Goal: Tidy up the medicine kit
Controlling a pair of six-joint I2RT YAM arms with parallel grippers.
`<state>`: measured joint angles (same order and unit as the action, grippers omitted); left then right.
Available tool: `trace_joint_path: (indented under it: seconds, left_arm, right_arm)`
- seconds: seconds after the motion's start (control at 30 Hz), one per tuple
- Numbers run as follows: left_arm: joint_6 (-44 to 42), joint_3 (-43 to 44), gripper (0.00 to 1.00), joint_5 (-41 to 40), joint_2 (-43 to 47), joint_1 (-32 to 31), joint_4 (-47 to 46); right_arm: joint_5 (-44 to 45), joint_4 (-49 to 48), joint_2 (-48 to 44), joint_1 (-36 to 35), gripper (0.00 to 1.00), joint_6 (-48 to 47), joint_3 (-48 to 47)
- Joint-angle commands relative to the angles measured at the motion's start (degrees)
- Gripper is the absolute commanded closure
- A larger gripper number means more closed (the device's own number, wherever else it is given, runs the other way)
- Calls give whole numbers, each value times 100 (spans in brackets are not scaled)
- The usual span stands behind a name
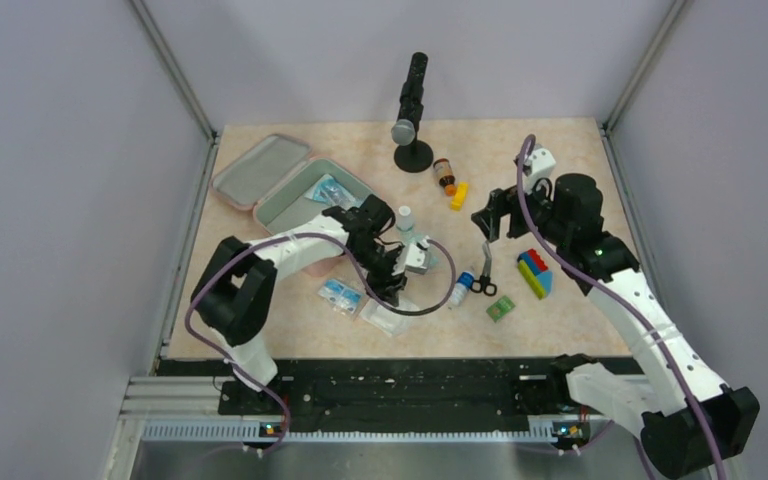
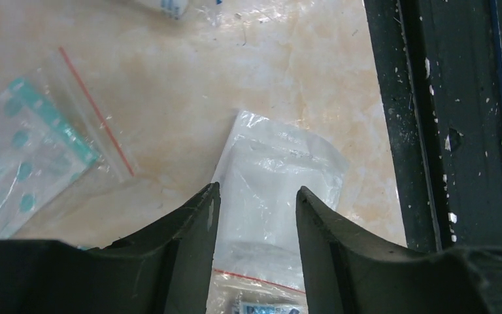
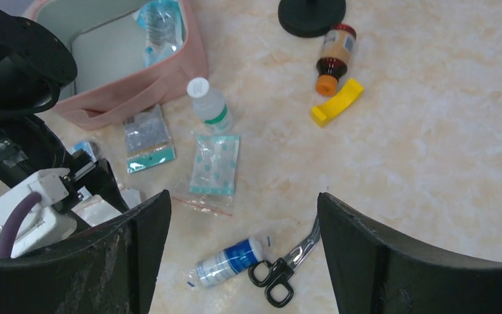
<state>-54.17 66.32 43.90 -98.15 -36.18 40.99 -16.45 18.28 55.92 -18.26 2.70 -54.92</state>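
Observation:
The medicine kit [image 1: 260, 180], a pink zip case with grey lining, lies open at the back left and holds one blue-printed packet [image 3: 160, 26]. My left gripper [image 2: 256, 196] hangs low over a clear zip bag [image 2: 281, 170] near the table's front edge. Its fingers stand apart on either side of the bag, with a gap showing. My right gripper [image 3: 243, 196] is open in the air over black-handled scissors [image 3: 287, 265] and a blue-and-white roll [image 3: 225, 261]; nothing is between its fingers.
Teal-dotted bagged blister packs [image 3: 214, 163] and a white bottle [image 3: 209, 104] lie beside the kit. Toward the back are a brown bottle [image 1: 445, 175], a yellow piece [image 1: 458, 195] and a black stand [image 1: 412, 150]. A toy-brick block [image 1: 535, 273] and a green packet [image 1: 501, 308] lie right.

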Motion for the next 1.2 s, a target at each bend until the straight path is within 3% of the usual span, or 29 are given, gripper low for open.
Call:
trace_joint_path:
  seconds: [0.0, 0.23, 0.3, 0.43, 0.7, 0.83, 0.93, 1.07, 1.17]
  left_arm:
    - [-957, 589, 49, -185, -515, -261, 847]
    - [-672, 896, 57, -971, -1200, -546, 592]
    - [-711, 941, 65, -1022, -1260, -584, 575]
    - [-826, 1008, 98, -1013, -1173, -604, 710]
    - [-114, 1531, 100, -422, -347, -84, 954]
    - [975, 1661, 100, -131, 403, 350, 507]
    - [2255, 1719, 100, -466, 937, 642, 66]
    - [4315, 1408, 100, -1767, 1526, 1156, -710]
    - [6293, 880, 100, -3601, 1908, 1684, -1511]
  right_arm:
    - [123, -45, -48, -33, 19, 210, 155]
    - [3, -48, 51, -36, 18, 137, 30]
    - [-1, -35, 46, -31, 18, 118, 35]
    - [-24, 48, 26, -36, 18, 78, 36]
    - [-24, 325, 143, -35, 18, -234, -191]
    - [286, 546, 273, -34, 18, -467, -404]
    - [428, 626, 298, -36, 18, -604, -420]
    - [823, 530, 356, -33, 19, -705, -293]
    - [897, 439, 505, -37, 19, -654, -313]
